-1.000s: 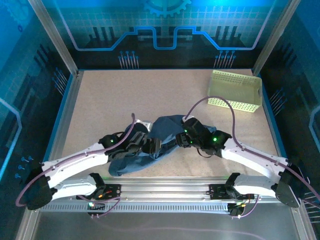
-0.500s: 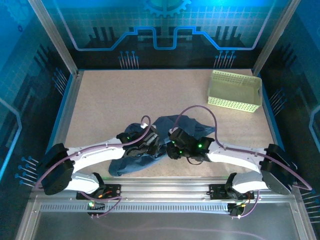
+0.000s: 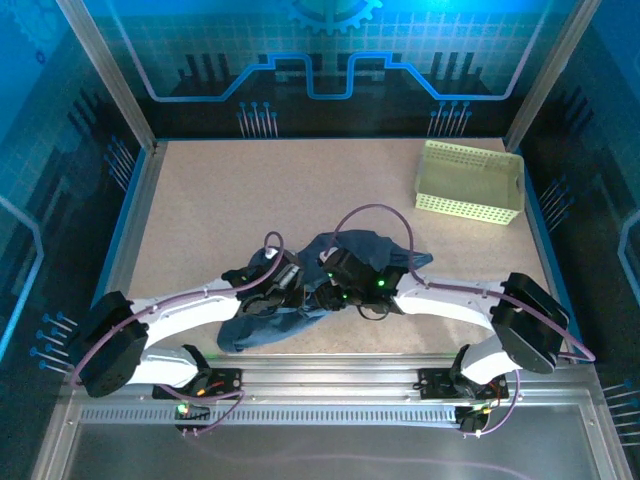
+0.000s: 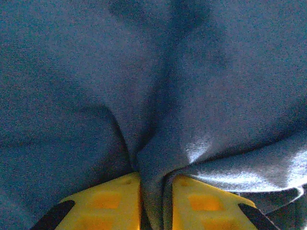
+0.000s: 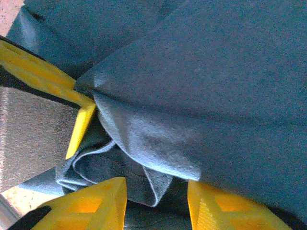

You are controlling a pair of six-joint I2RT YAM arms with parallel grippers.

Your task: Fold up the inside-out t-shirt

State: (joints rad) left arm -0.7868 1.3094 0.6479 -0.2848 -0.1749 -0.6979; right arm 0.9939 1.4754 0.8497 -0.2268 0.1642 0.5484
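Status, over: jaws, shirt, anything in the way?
Copy: left jaws shut on a t-shirt fold; right jaws around a bunched fold, grip unclear. The t-shirt heaped at near edge, not yet folded. Pale basket back right, apart from it.

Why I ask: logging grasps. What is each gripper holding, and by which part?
The left gripper pinches a gathered fold of the t-shirt. In the right gripper lies a hemmed fold; whether it is clamped cannot be told.

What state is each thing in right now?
t-shirt: crumpled in a heap near the front edge, not folded.
basket: upright at the far right, looks empty.
left tool: shut on a pinch of the t-shirt.
right tool: open around a loose fold of the t-shirt.
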